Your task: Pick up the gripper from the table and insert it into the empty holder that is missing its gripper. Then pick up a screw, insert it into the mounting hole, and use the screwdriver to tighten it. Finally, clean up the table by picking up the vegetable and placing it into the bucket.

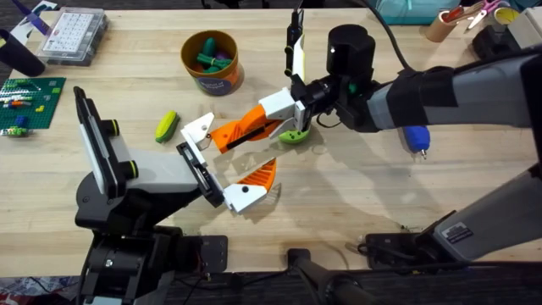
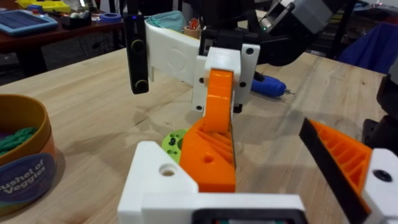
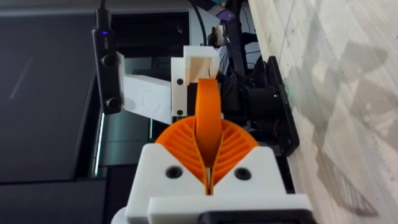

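My right gripper (image 1: 278, 117) (image 3: 209, 138) is shut on the orange gripper (image 1: 244, 129) (image 2: 211, 143) (image 3: 208, 102). That piece's wide end sits against the white holder (image 1: 198, 130) (image 2: 158, 186) (image 3: 199, 65) on my left arm's black crossbar (image 1: 201, 172). A mounting hole (image 2: 166, 169) shows in the holder. My left gripper (image 1: 223, 161) stands open, and its other white block carries an orange finger (image 1: 263, 174) (image 2: 345, 158). The blue screwdriver (image 1: 415, 138) (image 2: 267, 84) lies to the right. The vegetable (image 1: 167, 125) lies left of the holder, below the bucket (image 1: 212, 62) (image 2: 25, 155). The screws are in the small green dish.
A small green dish (image 1: 295, 135) (image 2: 175, 142) sits under the right gripper. At the far left are a clear parts box (image 1: 73, 34) and a green brick plate (image 1: 30, 102). A tan cup with scissors (image 1: 449, 21) stands at the back right.
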Robot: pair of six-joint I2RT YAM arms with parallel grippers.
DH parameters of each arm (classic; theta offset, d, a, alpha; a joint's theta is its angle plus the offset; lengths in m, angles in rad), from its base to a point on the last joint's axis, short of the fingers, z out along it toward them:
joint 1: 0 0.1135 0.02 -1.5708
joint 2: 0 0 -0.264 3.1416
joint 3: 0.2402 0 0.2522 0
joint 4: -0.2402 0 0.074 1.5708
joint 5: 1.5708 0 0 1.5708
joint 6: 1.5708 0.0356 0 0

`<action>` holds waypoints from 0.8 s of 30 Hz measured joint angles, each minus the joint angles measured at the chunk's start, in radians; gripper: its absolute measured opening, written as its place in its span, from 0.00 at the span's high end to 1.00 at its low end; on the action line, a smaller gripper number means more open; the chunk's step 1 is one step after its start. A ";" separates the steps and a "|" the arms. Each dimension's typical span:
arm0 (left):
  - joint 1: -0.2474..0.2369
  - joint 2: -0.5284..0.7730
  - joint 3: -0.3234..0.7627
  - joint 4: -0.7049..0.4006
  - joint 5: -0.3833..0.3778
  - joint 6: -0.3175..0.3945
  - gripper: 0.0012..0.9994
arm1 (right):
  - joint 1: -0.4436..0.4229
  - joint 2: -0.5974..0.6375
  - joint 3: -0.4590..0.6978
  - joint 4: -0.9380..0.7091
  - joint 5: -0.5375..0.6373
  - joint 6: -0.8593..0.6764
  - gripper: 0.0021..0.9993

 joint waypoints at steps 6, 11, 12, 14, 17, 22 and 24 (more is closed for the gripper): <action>0.000 0.002 0.001 0.000 -0.003 0.000 0.01 | 0.000 0.000 -0.001 -0.005 -0.002 0.003 0.99; 0.000 0.002 0.001 0.000 -0.003 0.000 0.01 | 0.000 0.000 -0.001 -0.017 -0.002 0.002 0.98; 0.000 0.002 0.001 0.000 -0.003 0.000 0.01 | 0.000 0.000 -0.001 -0.022 -0.002 0.001 0.99; 0.000 0.002 0.001 0.000 -0.003 0.000 0.01 | 0.000 0.000 -0.001 -0.029 -0.003 -0.002 0.98; 0.000 0.003 0.001 0.000 -0.003 0.000 0.01 | 0.000 0.000 -0.001 -0.030 -0.006 -0.010 0.99; 0.000 0.003 0.001 0.000 -0.002 0.000 0.01 | 0.000 0.000 -0.001 -0.033 -0.010 -0.028 0.98; 0.000 0.003 0.001 0.000 -0.002 0.000 0.01 | 0.000 0.000 -0.001 -0.033 -0.010 -0.038 0.99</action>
